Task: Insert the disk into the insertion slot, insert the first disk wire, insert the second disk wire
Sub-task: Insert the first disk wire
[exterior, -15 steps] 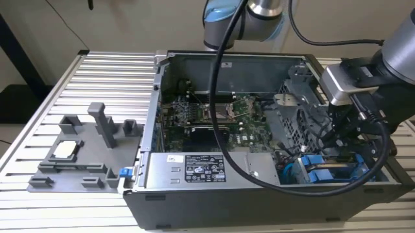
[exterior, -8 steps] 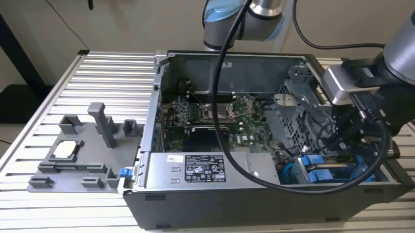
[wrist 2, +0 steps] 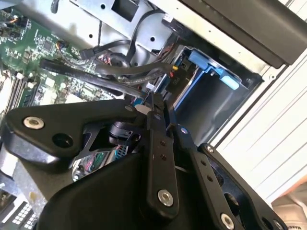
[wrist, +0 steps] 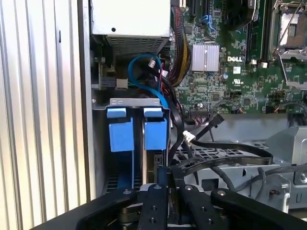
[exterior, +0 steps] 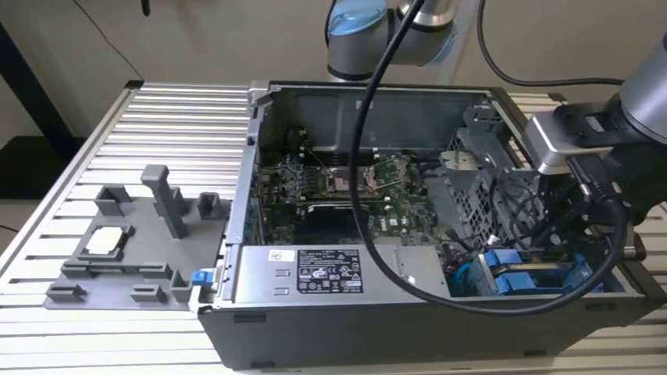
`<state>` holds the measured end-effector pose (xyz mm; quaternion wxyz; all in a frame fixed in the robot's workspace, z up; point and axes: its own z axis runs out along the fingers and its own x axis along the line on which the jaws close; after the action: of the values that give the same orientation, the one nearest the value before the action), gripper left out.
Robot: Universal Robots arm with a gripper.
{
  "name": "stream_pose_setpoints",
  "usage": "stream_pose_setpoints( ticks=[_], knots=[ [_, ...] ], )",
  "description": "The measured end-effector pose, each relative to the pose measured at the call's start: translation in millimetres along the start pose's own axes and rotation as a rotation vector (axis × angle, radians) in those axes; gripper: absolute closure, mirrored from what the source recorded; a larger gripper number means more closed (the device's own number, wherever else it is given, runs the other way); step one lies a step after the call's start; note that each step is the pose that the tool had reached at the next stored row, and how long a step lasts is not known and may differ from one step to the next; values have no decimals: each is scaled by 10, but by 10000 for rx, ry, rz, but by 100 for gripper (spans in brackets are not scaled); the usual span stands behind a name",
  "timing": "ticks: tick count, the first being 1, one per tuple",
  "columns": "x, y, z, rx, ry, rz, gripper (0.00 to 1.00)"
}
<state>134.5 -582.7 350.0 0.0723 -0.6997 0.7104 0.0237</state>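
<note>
Listing the bay corner beside the power-supply box (wrist: pixel 129 19).

- Insertion slot (wrist: pixel 134 101): directly next to that box, holding two blue carriers side by side.
- Disk (wrist: pixel 156 134): judged seated in the slot (it is the carrier in line with my fingers), so step one looks done.
- Wires: a blue cable (wrist: pixel 144 67) loops between box and slot, and black cables (wrist: pixel 178 115) trail past it. Neither plug-in is visibly finished, so I judge both outstanding.
- My gripper (wrist: pixel 163 175): fingers drawn together, just beyond the disk from the box. Whether a wire end is pinched I cannot tell.
- Clearances: the case wall (wrist: pixel 86 143) runs from the box along the slot. The perforated cage (wrist: pixel 216 154) and cables crowd the other flank, leaving little side room.
</note>
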Motion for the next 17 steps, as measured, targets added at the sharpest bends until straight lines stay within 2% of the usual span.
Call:
stream_pose_setpoints(
  ticks=[5, 8, 11, 17],
  knots=[
    [3, -6, 22, 31, 90, 221, 84],
    [5, -38, 35, 37, 94, 258, 84],
    [6, -39, 45, 45, 118, 318, 84],
    [10, -39, 66, 71, 221, 486, 84]
  ],
)
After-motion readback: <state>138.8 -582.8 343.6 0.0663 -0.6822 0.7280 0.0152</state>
